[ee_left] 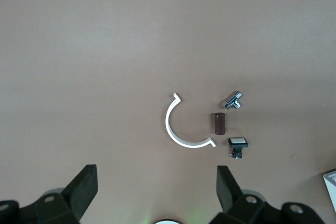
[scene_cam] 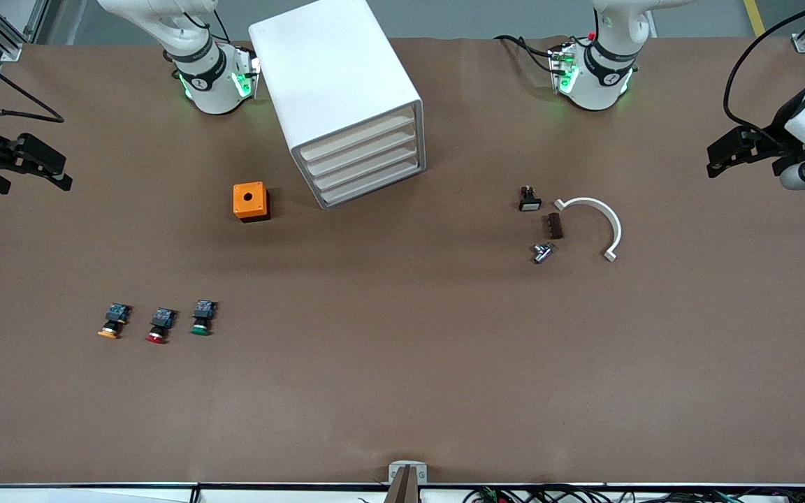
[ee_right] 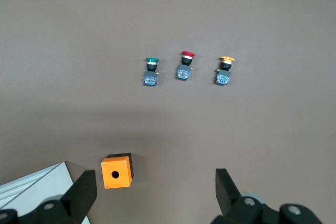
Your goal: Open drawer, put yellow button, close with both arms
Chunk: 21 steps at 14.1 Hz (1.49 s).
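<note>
The white cabinet [scene_cam: 336,77] stands near the robots' bases, with all four drawers shut; the uppermost drawer [scene_cam: 359,142] is flush. The yellow button [scene_cam: 113,322] lies toward the right arm's end, beside a red-capped one [scene_cam: 159,326] and a green-capped one [scene_cam: 202,318]; it also shows in the right wrist view [ee_right: 225,71]. My right gripper [scene_cam: 35,183] hangs open and empty, high over its end of the table; its wrist view [ee_right: 156,187] shows the jaws wide apart. My left gripper [scene_cam: 713,162] hangs open and empty, high over the left arm's end, and shows in its wrist view [ee_left: 157,182].
An orange box [scene_cam: 251,201] with a hole on top sits beside the cabinet. Toward the left arm's end lie a white curved clip [scene_cam: 602,220], a brown block [scene_cam: 553,226], a metal fitting [scene_cam: 542,252] and a white-capped switch [scene_cam: 529,200].
</note>
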Each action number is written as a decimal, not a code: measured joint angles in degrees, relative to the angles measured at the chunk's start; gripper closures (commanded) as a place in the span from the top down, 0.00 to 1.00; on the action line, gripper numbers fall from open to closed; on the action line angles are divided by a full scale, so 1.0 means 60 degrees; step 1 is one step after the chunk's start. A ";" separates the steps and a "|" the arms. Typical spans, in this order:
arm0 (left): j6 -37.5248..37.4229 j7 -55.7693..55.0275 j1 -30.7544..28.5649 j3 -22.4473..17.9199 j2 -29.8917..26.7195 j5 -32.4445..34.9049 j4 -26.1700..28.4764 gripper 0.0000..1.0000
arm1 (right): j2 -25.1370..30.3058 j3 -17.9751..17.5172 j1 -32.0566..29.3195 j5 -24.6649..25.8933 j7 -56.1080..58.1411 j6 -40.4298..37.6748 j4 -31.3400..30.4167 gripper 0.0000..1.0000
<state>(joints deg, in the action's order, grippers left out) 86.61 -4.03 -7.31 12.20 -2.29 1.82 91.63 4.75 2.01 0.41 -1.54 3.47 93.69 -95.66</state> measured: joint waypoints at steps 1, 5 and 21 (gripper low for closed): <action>0.0000 0.0000 0.0000 0.0000 0.0000 0.0000 0.0000 1.00 | 0.0007 0.0000 0.0000 0.0000 0.0000 0.0001 -0.0009 1.00; 0.0000 0.0000 0.0001 0.0000 0.0001 0.0000 0.0000 1.00 | 0.0010 0.0001 0.0000 0.0001 0.0001 0.0000 -0.0022 1.00; 0.1145 -0.6209 0.1564 0.0772 0.3391 -0.0022 0.0007 1.00 | 0.0012 0.0035 -0.0058 0.0000 0.0002 -0.0453 -0.0056 1.00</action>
<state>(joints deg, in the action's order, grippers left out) 93.49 -41.29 2.08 16.84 18.06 1.69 91.67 4.82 2.22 0.07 -1.54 3.48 90.97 -95.99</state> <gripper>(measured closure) 0.000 0.000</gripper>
